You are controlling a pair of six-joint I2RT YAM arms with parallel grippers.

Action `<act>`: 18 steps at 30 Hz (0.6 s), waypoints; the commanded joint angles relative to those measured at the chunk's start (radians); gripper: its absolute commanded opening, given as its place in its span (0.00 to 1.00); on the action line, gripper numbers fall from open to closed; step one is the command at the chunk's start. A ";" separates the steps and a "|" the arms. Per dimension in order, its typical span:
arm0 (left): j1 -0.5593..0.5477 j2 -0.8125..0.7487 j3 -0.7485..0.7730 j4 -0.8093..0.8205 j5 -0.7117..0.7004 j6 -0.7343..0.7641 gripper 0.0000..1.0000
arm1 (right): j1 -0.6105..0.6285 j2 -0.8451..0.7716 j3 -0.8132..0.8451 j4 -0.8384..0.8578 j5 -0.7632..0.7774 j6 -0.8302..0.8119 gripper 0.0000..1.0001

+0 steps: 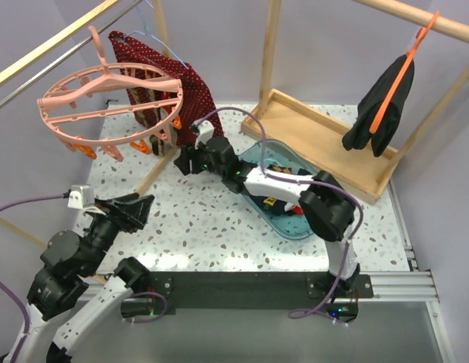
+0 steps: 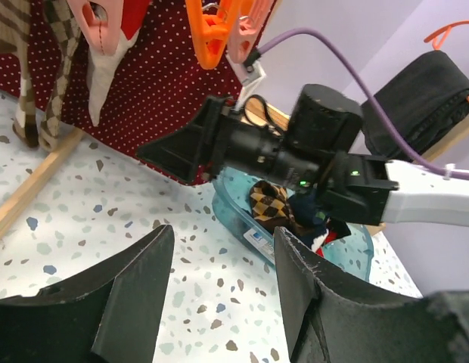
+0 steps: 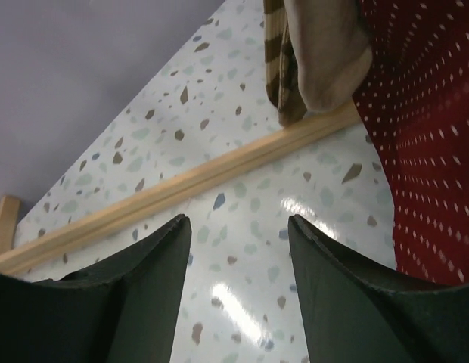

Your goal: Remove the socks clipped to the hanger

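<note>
The left wrist view shows the socks (image 2: 57,83) best. They are brown checked ones hanging from clips at its 10 o'clock corner, and the frame edge cuts them off. From above, the pink hanger (image 1: 110,91) hangs at about 10 o'clock over the table (image 1: 219,234), but there the socks are almost hidden behind the ring and the red dotted cloth (image 1: 197,98). The right wrist view gives only a beige toe and a striped piece at its 1 o'clock, with the tops cut off. More lie in the blue tub (image 1: 295,231) at about 3 o'clock, half covered by the right arm. How many they are is hard to say. The left wrist view shows one checked sock (image 2: 268,208) inside it. The left claw (image 2: 223,242) stands wide with nothing between its fingers. The right claw (image 3: 238,223) is also wide and empty, low beside the cloth.
</note>
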 commanded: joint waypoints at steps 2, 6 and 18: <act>0.001 -0.009 0.051 -0.039 -0.039 0.036 0.61 | 0.027 0.178 0.218 0.120 0.164 -0.039 0.58; 0.001 -0.010 0.070 -0.067 -0.045 0.050 0.61 | 0.041 0.279 0.349 0.105 0.300 -0.037 0.56; 0.000 -0.035 0.110 -0.094 -0.047 0.073 0.62 | 0.053 0.489 0.620 0.026 0.502 -0.099 0.51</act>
